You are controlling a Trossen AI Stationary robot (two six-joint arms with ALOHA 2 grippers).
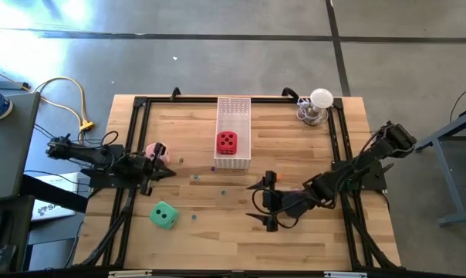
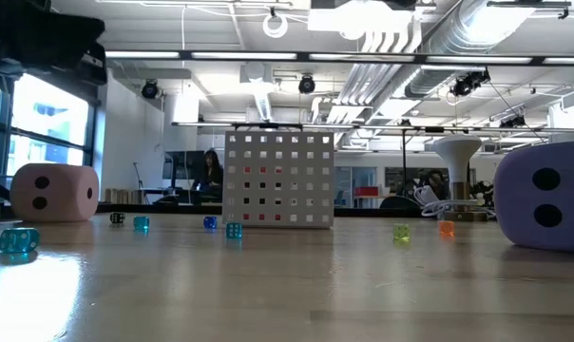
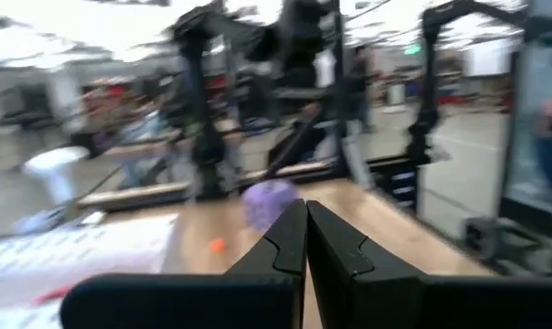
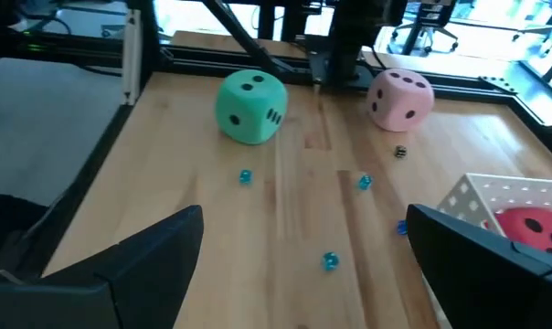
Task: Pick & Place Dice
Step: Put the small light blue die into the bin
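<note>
The red die (image 1: 227, 142) sits inside the white perforated tray (image 1: 234, 108) at the table's far middle. The pink die (image 1: 156, 152) rests on the table just beyond my left gripper (image 1: 171, 171), which is shut on nothing. The green die (image 1: 164, 215) lies near the table's near left. My right gripper (image 1: 254, 204) hovers open over the middle of the table, facing left. The right wrist view shows the green die (image 4: 250, 107), the pink die (image 4: 400, 99) and the red die (image 4: 532, 224). The purple die (image 2: 544, 195) is hidden in the high view, and it shows ahead of my left gripper (image 3: 305, 206).
Several tiny coloured dice (image 4: 331, 261) lie scattered on the wood between the arms. A white mushroom-shaped object (image 1: 319, 104) stands at the far right corner. A black frame (image 1: 137, 108) runs along the table's edges. A tiny teal die lies on the wood between the green die and the right gripper.
</note>
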